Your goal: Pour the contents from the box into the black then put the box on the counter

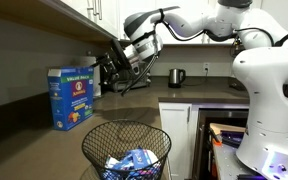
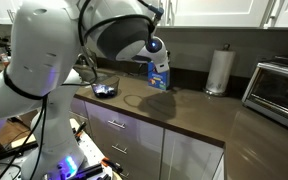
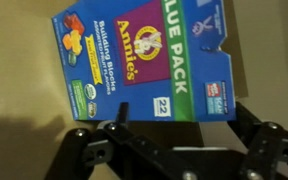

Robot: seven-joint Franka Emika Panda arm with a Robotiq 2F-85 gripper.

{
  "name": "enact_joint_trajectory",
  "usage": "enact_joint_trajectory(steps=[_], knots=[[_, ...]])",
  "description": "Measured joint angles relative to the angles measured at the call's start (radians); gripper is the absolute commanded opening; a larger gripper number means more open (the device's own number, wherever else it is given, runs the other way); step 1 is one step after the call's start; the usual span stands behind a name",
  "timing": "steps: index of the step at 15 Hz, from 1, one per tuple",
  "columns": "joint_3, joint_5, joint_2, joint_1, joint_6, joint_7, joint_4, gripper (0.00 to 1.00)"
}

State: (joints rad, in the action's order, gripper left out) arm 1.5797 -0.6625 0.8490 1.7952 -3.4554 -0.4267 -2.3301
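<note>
On the tabletop (image 2: pixel 184 115) we see the Annie's box (image 1: pixel 72 98) standing upright, at eight o'clock of the gripper (image 1: pixel 111 72). Its fingers (image 3: pixel 79 150) are spread apart, holding nothing. Blue packets (image 1: pixel 132 160) lie in the black wire wastebasket (image 1: pixel 96 145).

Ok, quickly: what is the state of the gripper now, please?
Gripper: open, holding nothing; the box stands on the counter.
</note>
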Motion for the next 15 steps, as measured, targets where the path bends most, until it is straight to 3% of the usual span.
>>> enact_joint_trajectory(steps=[5, 15], knots=[[-0.024, -0.005, -0.077, -0.032, -0.001, 0.0, -0.08, 1.0], [-0.165, -0.005, -0.194, -0.187, 0.0, -0.004, -0.124, 1.0]])
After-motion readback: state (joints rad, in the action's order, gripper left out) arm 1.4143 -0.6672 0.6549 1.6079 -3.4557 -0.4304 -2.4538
